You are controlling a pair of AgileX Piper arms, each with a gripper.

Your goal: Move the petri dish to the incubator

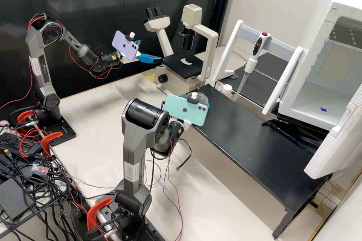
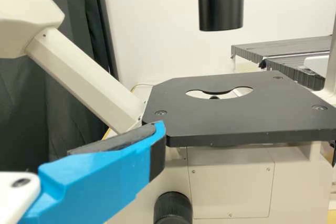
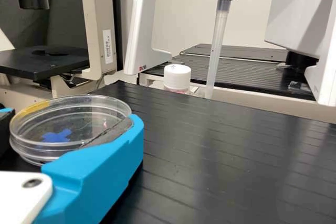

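At centre frame, my right claw (image 3: 71, 119) pinched the dish (image 3: 68, 125) by the table's edge (image 1: 217, 131); my left claw (image 1: 151, 50) was spread. Uneven pressure could have tilted the dish, a wide swing clipped the incubator door (image 1: 335, 141), lower right.

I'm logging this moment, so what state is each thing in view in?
Petri dish: held, roughly level
Right gripper: closed on the dish
Left gripper: open, near the microscope stage
Incubator: door open
Bottle: white cap on
Pipette: roughly upright, tip down
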